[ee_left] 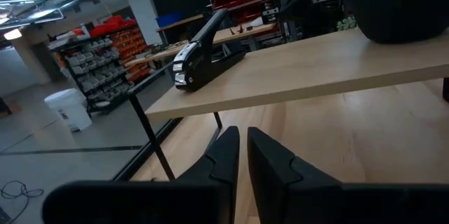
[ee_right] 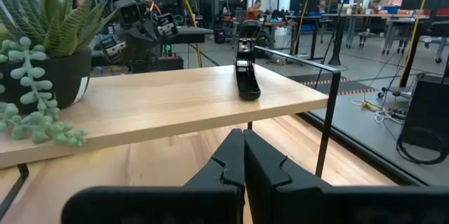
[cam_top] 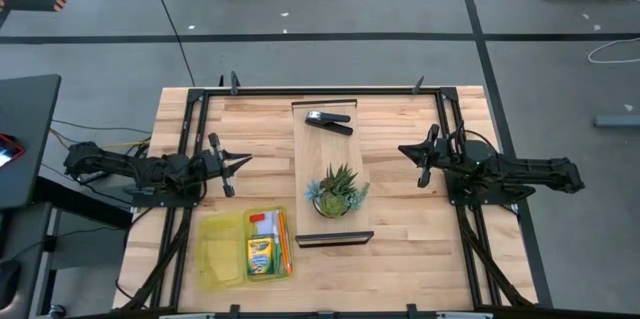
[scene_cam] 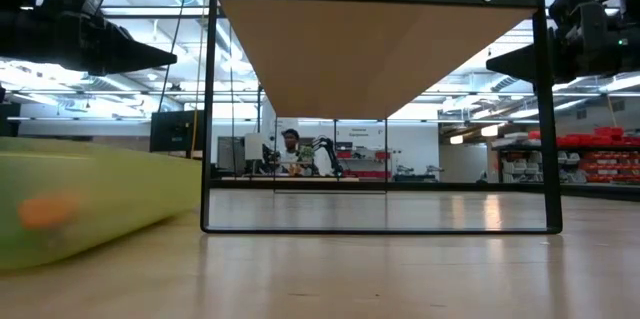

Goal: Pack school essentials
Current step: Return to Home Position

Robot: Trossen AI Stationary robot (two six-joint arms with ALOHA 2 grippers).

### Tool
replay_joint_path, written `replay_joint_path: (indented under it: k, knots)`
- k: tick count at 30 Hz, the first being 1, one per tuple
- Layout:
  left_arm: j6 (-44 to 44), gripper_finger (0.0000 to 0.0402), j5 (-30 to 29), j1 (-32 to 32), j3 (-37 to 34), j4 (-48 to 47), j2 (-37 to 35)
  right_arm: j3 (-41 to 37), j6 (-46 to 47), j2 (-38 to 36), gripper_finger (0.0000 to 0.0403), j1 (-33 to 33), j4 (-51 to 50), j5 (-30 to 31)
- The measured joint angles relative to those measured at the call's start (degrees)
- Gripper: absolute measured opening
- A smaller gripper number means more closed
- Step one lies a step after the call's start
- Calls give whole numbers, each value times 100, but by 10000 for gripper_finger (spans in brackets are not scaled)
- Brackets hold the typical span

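A yellow-and-green crayon box (cam_top: 262, 249) and thin orange pencils (cam_top: 284, 242) lie on a yellow-green translucent pouch (cam_top: 222, 251) at the table's near left. In the low view the pouch (scene_cam: 90, 194) is a blurred mass at the left. My left gripper (cam_top: 246, 160) hovers level above the table's left part and points at the middle shelf. In its wrist view its fingers (ee_left: 242, 140) are shut to a thin slit with nothing between them. My right gripper (cam_top: 402, 149) (ee_right: 243, 136) hovers on the right, shut, and points at the shelf.
A raised wooden shelf (cam_top: 330, 159) on a black frame stands in the table's middle. It carries a black stapler (cam_top: 330, 120) at its far end and a spiky green potted plant (cam_top: 337, 191) at its near end. Black rails (cam_top: 190, 139) run along the table's sides.
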Motion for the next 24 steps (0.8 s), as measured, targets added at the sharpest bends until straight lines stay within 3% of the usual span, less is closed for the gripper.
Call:
replay_joint_path:
  k: [24]
  knots:
    - [0,40,4,0,-4,0,0,0,0,0,7,0,-2,-2]
